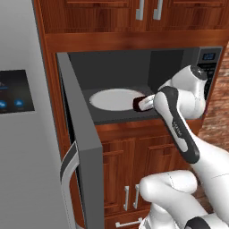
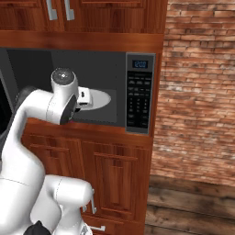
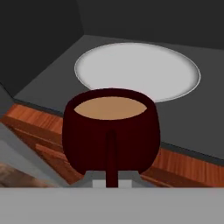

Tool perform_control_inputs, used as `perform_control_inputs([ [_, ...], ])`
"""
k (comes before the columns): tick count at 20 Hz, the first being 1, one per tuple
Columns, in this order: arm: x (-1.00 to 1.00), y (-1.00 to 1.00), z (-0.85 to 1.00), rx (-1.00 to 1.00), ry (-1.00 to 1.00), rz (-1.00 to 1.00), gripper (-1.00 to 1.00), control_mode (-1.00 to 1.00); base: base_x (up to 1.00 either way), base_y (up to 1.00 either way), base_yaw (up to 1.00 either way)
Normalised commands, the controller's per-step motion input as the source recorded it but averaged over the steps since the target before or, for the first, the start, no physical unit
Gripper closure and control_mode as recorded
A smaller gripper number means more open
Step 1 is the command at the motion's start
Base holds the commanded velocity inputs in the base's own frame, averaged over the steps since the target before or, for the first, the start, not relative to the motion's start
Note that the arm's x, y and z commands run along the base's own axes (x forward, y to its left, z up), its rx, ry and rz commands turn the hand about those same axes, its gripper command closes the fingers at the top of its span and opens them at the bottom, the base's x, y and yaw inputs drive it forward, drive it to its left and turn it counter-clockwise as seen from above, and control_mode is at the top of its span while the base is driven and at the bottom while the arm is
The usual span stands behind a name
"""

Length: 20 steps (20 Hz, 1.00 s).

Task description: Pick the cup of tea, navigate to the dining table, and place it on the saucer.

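The cup of tea (image 3: 111,127) is a dark maroon round cup with light brown liquid, its handle facing the hand camera. My gripper (image 3: 111,183) is shut on that handle. In the left base view the cup of tea (image 1: 138,103) hangs at the front edge of the open microwave's floor, with the gripper (image 1: 146,103) just to its right. Behind the cup lies the microwave's white round plate (image 3: 138,70). The cup stands upright, over the cavity's front lip. The dining table and the saucer are out of view.
The microwave door (image 1: 85,165) stands wide open to the left, next to the grey fridge (image 1: 22,147). The control panel (image 2: 140,94) is to the right of the cavity. Wood cabinets (image 2: 110,174) sit below and a brick wall (image 2: 197,92) stands to the right.
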Motion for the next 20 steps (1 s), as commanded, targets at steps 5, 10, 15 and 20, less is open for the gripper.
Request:
perform_control_inputs([
  [5, -0.66, -0.05, 0.02, 0.00, -0.09, 0.01, 1.00, -1.00, 0.00, 0.00, 0.00],
  [10, -0.71, -0.14, 0.17, 0.00, -0.07, 0.01, 1.00, -1.00, 0.00, 0.00, 0.00],
  [15, -0.35, -0.12, 0.27, 0.00, -0.06, 0.00, 1.00, -1.00, 0.00, 0.00, 0.00],
  [20, -0.21, -0.05, 0.23, 0.00, -0.07, 0.00, 1.00, -1.00, 0.00, 0.00, 0.00],
])
